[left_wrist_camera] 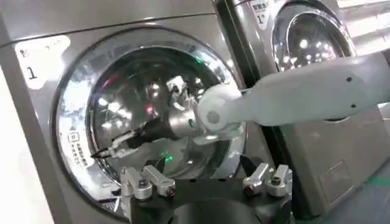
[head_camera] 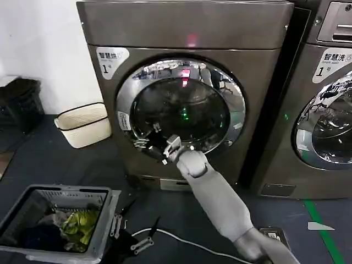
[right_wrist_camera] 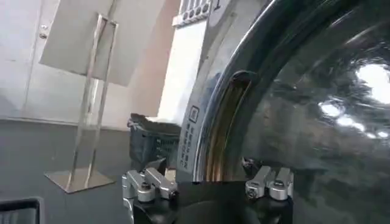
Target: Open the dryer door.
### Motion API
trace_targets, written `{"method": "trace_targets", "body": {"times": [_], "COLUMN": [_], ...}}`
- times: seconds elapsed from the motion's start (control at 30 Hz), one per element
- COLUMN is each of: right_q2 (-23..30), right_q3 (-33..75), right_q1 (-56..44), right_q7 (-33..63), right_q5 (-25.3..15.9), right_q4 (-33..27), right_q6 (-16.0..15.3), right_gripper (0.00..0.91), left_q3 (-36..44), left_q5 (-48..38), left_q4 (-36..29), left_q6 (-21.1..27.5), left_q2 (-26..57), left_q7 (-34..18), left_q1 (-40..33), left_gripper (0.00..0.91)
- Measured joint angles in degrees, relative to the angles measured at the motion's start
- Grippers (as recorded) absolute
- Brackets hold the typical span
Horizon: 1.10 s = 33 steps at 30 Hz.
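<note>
**Right gripper at the dryer door's left rim**

We see the dryer door (head_camera: 181,113) in the front of the machine marked 1, seemingly closed. Our right gripper (head_camera: 144,144) reaches its lower-left chrome rim with fingers spread apart. Our left gripper (head_camera: 132,242) hangs low beside the laundry basket (head_camera: 104,220), its fingers spread.

Room: white wall (head_camera: 38,44) behind and to the left, dark floor (head_camera: 55,159) with a green stripe (head_camera: 322,225) at the right. Furnishings: second front-loading machine (head_camera: 324,99) just beside the first on the right; cream basket (head_camera: 85,125) against the wall; dark bin (head_camera: 21,102) farther left; grey crate of clothes (head_camera: 55,223) on the floor in front; white cable (head_camera: 181,239) trailing across the floor. Also: metal-framed sign stand (right_wrist_camera: 91,97) on a flat base.
</note>
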Motion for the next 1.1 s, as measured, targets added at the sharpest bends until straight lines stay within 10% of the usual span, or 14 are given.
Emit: {"method": "trace_targets", "body": {"times": [1.1], "right_q2": [1.97], "right_q3": [-1.33], "right_q1": [4.04], "right_q7": [-11.01], "right_q5": [3.26], "right_q4": [-6.73], "right_q6": [1.93], "right_gripper": [0.907], "left_q3": [-1.6], "left_q5": [0.6], "left_q4": [-0.26], "left_q6": [-0.46], "left_q2": [-1.91], "left_q7": [0.05], "left_q1": [1.09], "left_gripper": [0.907]}}
